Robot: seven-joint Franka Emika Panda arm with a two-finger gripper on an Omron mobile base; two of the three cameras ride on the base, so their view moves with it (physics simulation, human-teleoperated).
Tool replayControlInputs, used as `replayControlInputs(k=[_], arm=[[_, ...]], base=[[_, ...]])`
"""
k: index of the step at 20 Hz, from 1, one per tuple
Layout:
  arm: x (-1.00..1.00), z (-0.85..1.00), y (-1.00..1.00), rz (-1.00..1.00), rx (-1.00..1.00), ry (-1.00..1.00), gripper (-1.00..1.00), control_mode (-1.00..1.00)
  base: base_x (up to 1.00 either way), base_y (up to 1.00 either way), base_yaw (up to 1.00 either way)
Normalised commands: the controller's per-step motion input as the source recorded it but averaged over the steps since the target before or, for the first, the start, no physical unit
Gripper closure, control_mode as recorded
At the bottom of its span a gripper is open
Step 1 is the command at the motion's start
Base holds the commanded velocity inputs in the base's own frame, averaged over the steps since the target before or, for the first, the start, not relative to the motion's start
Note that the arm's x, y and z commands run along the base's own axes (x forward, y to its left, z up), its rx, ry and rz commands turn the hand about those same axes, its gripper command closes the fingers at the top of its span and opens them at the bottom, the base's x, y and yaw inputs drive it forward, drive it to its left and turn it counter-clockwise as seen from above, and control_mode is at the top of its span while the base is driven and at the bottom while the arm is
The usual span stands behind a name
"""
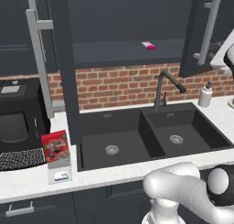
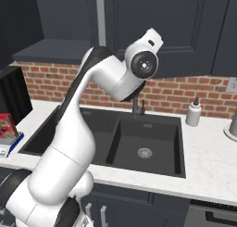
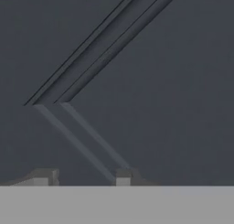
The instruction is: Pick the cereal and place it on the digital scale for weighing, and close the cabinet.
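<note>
The red cereal (image 1: 55, 147) box stands tilted on the small light-grey digital scale (image 1: 60, 173) on the left counter; both also sit at the left edge of the right base view, cereal (image 2: 5, 121) on scale (image 2: 10, 144). The navy cabinet (image 1: 123, 17) above the sink stands open, with its left door (image 1: 64, 63) and right door (image 1: 201, 31) swung out. My gripper (image 3: 83, 178) is raised high by the right door and looks close onto a flat navy door panel (image 3: 173, 104). Its fingertips (image 3: 43, 177) stand apart with nothing between them.
A small pink flat item (image 1: 148, 45) lies on the cabinet shelf. Below are the black double sink (image 1: 151, 136), a dark faucet (image 1: 161, 93) and a white soap bottle (image 1: 206, 95). A black appliance (image 1: 18, 113) stands at the far left behind the scale.
</note>
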Motion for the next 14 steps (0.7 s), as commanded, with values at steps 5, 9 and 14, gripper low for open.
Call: replayControlInputs(k=[5,9,14], arm=[[0.63,-0.18,0.0,-0.03,0.0,-0.06,-1.0,-1.0],[0.57,-0.3,0.0,0.0,0.0,-0.16,-1.0,-1.0],[0.61,-0.08,0.0,0.0,0.0,-0.04,-1.0,-1.0]], base=[[0.0,0.0,0.0],[0.0,0.0,0.0],[0.0,0.0,0.0]])
